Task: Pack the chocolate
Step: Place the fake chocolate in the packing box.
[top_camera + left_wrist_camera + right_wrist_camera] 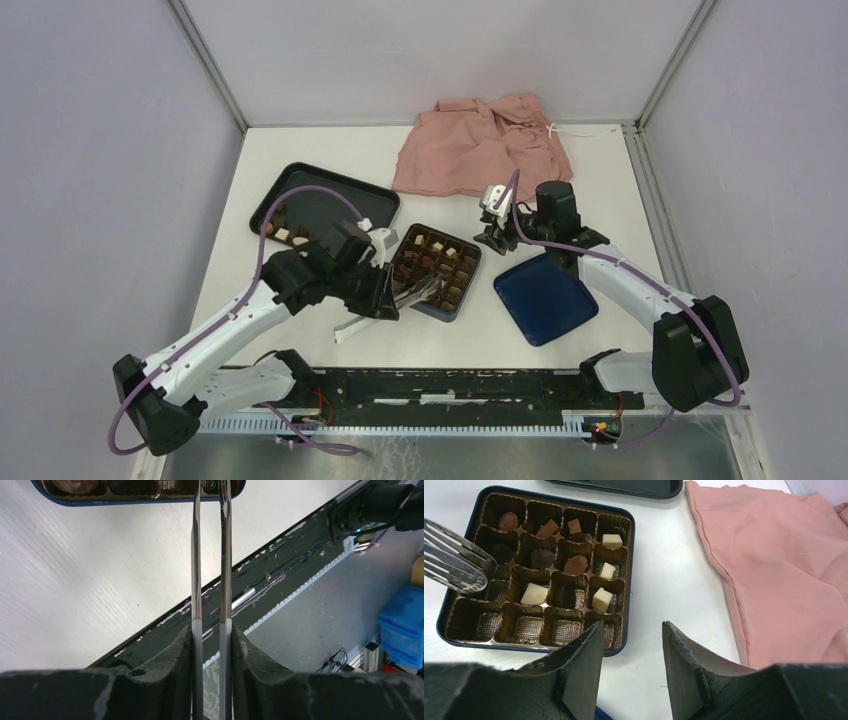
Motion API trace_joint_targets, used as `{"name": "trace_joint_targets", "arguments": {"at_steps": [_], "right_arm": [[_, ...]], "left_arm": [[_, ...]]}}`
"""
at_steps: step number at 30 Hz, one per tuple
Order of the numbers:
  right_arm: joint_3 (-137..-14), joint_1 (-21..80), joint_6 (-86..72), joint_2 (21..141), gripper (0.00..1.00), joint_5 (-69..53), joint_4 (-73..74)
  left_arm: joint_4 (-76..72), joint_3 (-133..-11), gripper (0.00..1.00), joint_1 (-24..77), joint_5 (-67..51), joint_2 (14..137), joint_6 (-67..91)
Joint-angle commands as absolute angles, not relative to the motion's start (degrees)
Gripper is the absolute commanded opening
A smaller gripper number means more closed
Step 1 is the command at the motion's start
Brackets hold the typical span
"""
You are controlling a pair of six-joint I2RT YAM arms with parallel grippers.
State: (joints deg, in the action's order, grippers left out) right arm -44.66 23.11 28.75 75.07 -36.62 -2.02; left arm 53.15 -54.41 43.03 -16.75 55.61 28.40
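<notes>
Showing the left hand (212,640) clamped on a pair of metal tongs (196,555), one finger pressed against each blade, so that the blades stand slightly apart. In the top view the tongs run toward 2 o'clock from this hand, and their tips lie over the near-left cells of the dark blue box (631,570). Whether the tips hold a piece cannot be told.

The chocolate (534,594), dark brown, tan and cream-white, sits one piece to a cell in the three rows of the box farthest from the right wrist camera. A few more pieces lie in the black tray (320,212), at 10 o'clock of the box.

The right hand (631,630) hangs above the white surface (620,200) with its fingers apart and nothing between them. In its own view the boxed chocolate lies at 10 to 11 o'clock, near but apart from it.

A blue lid (545,298) lies at 4 o'clock of the box and a pink cloth (480,150) at 1 o'clock.
</notes>
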Motion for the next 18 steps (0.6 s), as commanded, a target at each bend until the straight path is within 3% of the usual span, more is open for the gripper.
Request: {"name": "trace_joint_targets", "arguments": {"at_steps": [1,10,18], "right_arm": [[-47.1,22.7,29.1,75.4,0.52,-38.5,-3.0],[-47.2,22.5,29.1,75.2,0.52,-38.8,-2.9],[-47.3,22.3,29.1,75.1,0.52,-39.3,-2.7]], "left_arm": [[53.5,-57.3,0.02,46.0,-12.5,58.2,31.0],[53.5,-57.8,0.07,47.2,-8.9,61.3,30.8],[53.5,-58.3,0.27,47.6,-8.0,62.1,30.6]]}}
